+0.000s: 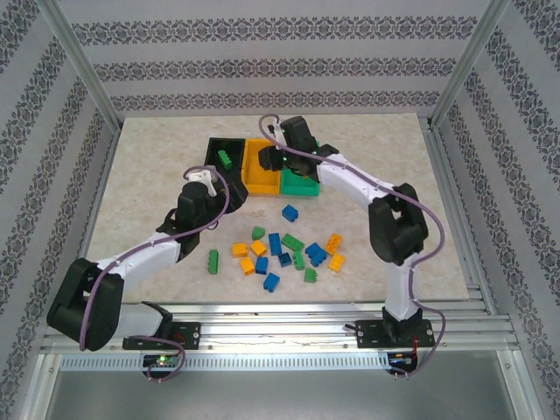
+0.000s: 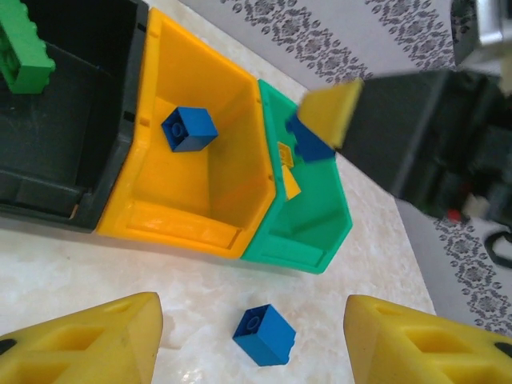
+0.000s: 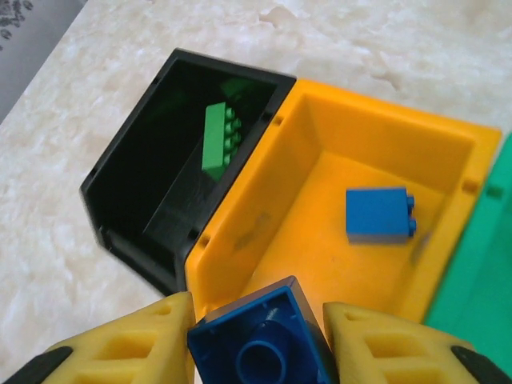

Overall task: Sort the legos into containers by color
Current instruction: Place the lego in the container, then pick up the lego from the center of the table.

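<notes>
Right gripper (image 3: 256, 340) clamps a blue brick (image 3: 250, 356) over the near rim of the orange bin (image 3: 264, 200) — second blue brick (image 3: 378, 214) lies inside. Left gripper (image 2: 254, 344) is partly open, empty — to the left of a loose blue brick (image 2: 264, 334) on the table (image 2: 80, 256).

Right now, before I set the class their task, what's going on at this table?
Two robot arms are sorting toy bricks into bins. The right gripper holds a blue brick above the orange bin, where another blue brick already lies. A green brick sits in the black bin. The left gripper hangs open to the left of a loose blue brick. Most bricks lie scattered on the table.
</notes>
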{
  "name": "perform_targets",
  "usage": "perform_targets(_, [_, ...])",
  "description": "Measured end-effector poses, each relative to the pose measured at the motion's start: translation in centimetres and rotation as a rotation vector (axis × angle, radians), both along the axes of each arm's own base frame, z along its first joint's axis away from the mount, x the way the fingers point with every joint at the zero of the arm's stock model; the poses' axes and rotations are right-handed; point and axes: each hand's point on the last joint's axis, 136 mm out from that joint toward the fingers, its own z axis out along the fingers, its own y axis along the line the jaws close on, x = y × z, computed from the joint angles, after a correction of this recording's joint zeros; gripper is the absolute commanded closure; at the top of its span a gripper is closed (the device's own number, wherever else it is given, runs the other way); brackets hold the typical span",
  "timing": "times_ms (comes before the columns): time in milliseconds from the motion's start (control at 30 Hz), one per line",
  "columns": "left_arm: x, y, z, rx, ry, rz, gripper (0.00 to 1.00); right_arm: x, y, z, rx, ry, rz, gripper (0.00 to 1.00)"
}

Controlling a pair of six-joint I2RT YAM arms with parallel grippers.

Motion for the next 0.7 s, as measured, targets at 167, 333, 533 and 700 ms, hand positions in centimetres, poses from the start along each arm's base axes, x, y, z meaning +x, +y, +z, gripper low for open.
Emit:
perform_targets(167, [-0.5, 0.2, -0.7, 0.017, 0.037, -0.002, 0.38, 1.4, 0.7, -2.1, -0.024, 0.04, -0.001, 0.49])
perform_targets(333, [-0.8, 0.3, -0.3, 0.023, 0.039, -0.005, 0.38, 0.6, 0.3, -2.6, -0.035, 0.061, 0.003, 0.49])
perform_targets(533, [-0.5, -0.3, 0.1, 0.013, 0.043, -0.029, 0.38, -0.9, -0.4, -1.2, -0.032, 0.054, 0.016, 0.48])
perform_targets(700, [-0.2, -1.0, -1.6, 0.015, 0.093, -0.057, 0.39, -2.7, -1.3, 0.4, -0.002, 0.034, 0.033, 0.48])
